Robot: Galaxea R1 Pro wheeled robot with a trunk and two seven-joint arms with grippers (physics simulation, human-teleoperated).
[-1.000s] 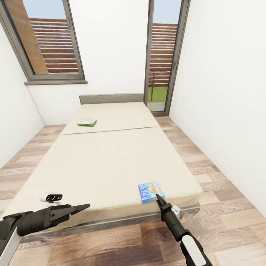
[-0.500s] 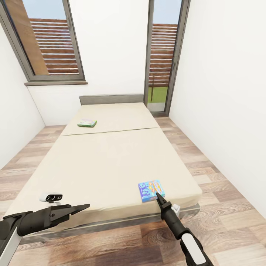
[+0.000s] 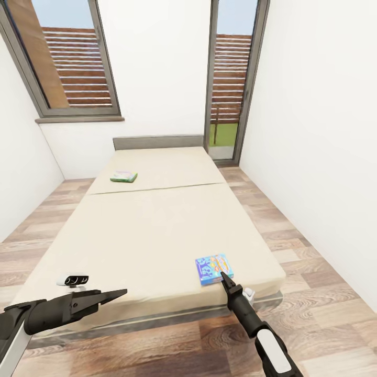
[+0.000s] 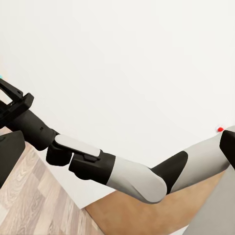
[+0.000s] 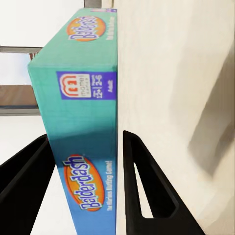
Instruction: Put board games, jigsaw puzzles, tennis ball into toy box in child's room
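Two board games are at the beige bed point(image 3: 152, 235). The blue-purple one point(image 3: 213, 269) is at the near right corner, and the green-edged one point(image 3: 123, 177) lies far off near the headboard. My right gripper point(image 3: 224, 277) is at the blue-purple box's near edge. In the right wrist view this box point(image 5: 83, 98) shows as a teal "Balderdash" side, with the gripper point(image 5: 87, 138) closed on it and one dark finger point(image 5: 142, 191) on each side of it. The box is held just off the mattress. My left gripper point(image 3: 116, 294) hovers open and empty over the bed's near left edge.
White walls close in on the right point(image 3: 324, 157) and left. Tall dark-framed windows point(image 3: 73, 63) stand behind the grey headboard point(image 3: 157, 140). Wood-plank floor point(image 3: 293, 230) runs along both sides of the bed. The left wrist view looks across at my right arm point(image 4: 122, 171).
The right gripper has moved slightly up with the blue-purple box. The whole view has shifted a little. The left arm is unchanged.
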